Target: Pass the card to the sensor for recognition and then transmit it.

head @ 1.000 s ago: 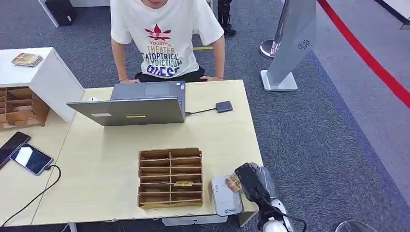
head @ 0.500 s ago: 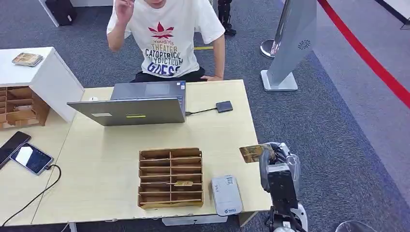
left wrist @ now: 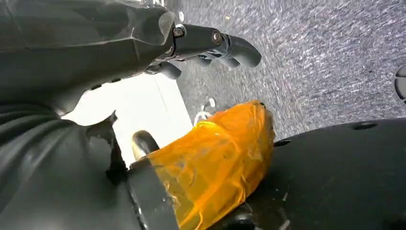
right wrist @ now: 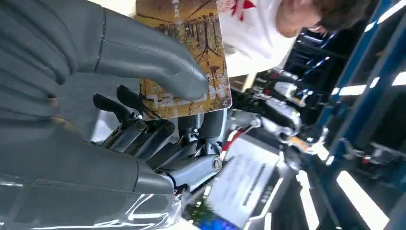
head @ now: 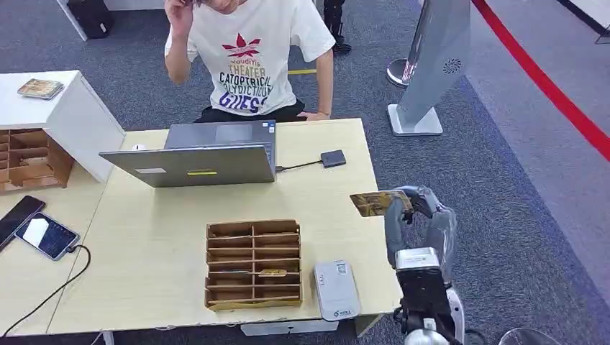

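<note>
My right hand (head: 419, 217) pinches a brown-and-gold card (head: 374, 203) between thumb and fingers, holding it up over the right edge of the wooden table (head: 158, 244). The wrist view shows the thumb (right wrist: 158, 62) pressed across the card (right wrist: 191, 28), with darker fingers behind it. The grey-white sensor box (head: 337, 290) lies flat near the table's front edge, nearer me than the card. A person in a white T-shirt (head: 248, 65) sits behind the laptop. My left hand (left wrist: 143, 43) hangs over grey carpet with fingers loosely extended, holding nothing.
A wooden slotted card rack (head: 253, 264) stands left of the sensor, one card in it. An open laptop (head: 198, 154) and a small black device (head: 333, 158) on a cable sit farther back. Two phones (head: 36, 228) lie at the left. A grey stand (head: 431, 65) is beyond the table.
My right hand lifted the card off the sensor box and carried it up and away from the front edge. The person raised one hand to the head.
</note>
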